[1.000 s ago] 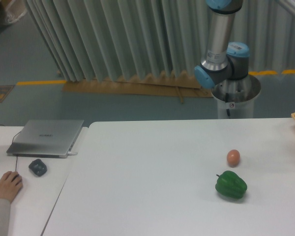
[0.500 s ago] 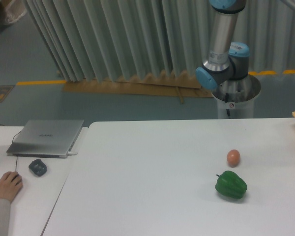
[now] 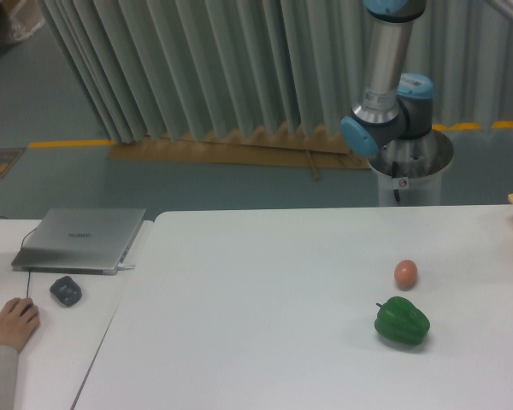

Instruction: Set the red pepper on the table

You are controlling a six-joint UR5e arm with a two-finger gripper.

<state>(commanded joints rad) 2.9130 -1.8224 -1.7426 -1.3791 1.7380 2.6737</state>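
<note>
Pincer and red pepper are lying outside the picture, so neither its jaws nor the pepper's place can be told. Only the arm (image 3: pixel 383 77) is showing, rising behind the worktop (image 3: pixel 265 316) past the top edge. An egg (image 3: pixel 405 273) and green pepper (image 3: pixel 402 321) are sitting near each other toward the right edge. A laptop (image 3: pixel 79 239) is resting on the side desk (image 3: pixel 43 359) at left.

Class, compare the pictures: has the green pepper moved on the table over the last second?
No. The green pepper sits in the same spot, just below the egg, as before.
</note>
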